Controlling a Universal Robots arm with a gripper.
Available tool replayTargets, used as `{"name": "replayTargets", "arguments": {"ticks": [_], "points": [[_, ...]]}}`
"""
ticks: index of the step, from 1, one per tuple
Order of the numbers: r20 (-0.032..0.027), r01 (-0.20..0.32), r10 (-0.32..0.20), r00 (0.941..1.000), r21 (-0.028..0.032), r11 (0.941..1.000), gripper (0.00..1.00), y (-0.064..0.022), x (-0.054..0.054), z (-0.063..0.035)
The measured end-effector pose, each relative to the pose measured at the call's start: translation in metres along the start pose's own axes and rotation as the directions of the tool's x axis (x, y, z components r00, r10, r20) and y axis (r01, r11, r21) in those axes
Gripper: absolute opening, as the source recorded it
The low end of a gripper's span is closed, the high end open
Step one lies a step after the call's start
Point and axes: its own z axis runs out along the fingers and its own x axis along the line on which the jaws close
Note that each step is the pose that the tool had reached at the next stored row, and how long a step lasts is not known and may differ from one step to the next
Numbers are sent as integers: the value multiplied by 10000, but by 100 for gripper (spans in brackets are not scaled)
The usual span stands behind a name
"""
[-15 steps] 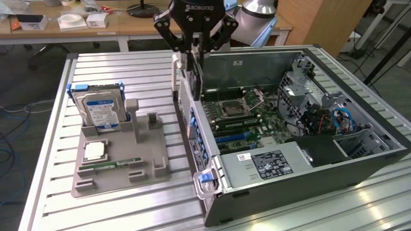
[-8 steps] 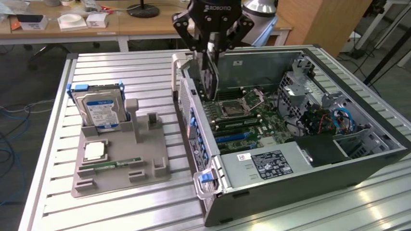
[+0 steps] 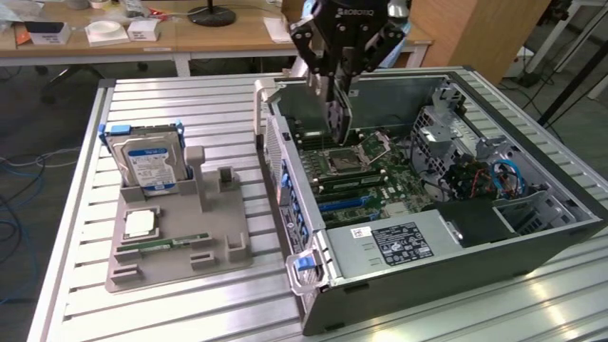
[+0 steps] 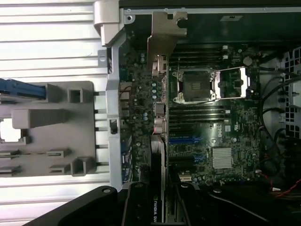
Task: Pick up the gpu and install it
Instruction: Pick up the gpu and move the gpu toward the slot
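Observation:
The gpu hangs edge-down from my gripper, which is shut on its upper edge, above the open computer case. The card's lower end hovers over the motherboard, close to the CPU socket. In the wrist view the gpu is seen edge-on, its silver bracket near the case's long side wall. My black fingers clamp it from both sides. The card runs above the strip between the rear ports and the CPU socket.
A grey parts holder lies on the slatted metal table at the exterior view's left, carrying a silver hard drive with a blue label, a CPU chip and a memory stick. Drive cages and cables fill the case's other side.

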Motion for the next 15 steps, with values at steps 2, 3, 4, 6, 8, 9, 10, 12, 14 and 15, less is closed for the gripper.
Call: {"name": "replayTargets", "arguments": {"ticks": [2,3,4,6,8,9,10,12,14,15], "points": [[0,10,-10,10000,-1,10000,26,6,-88,2],[0,16,-16,10000,-1,10000,26,9,-137,3],[0,20,-20,10000,-1,10000,26,11,-178,4],[-2,42,-42,10000,-1,10000,26,12,-186,4],[-2,43,-43,10000,-4,10000,26,12,-186,4],[-2,43,-43,10000,-4,10000,26,12,-186,4],[-2,43,-43,10000,-5,10000,26,12,-187,4],[-5,43,-43,10000,-50,10000,26,12,-187,4],[-5,42,-42,10000,-51,10000,26,12,-187,4],[-5,42,-42,10000,-53,10000,26,12,-186,4]]}}
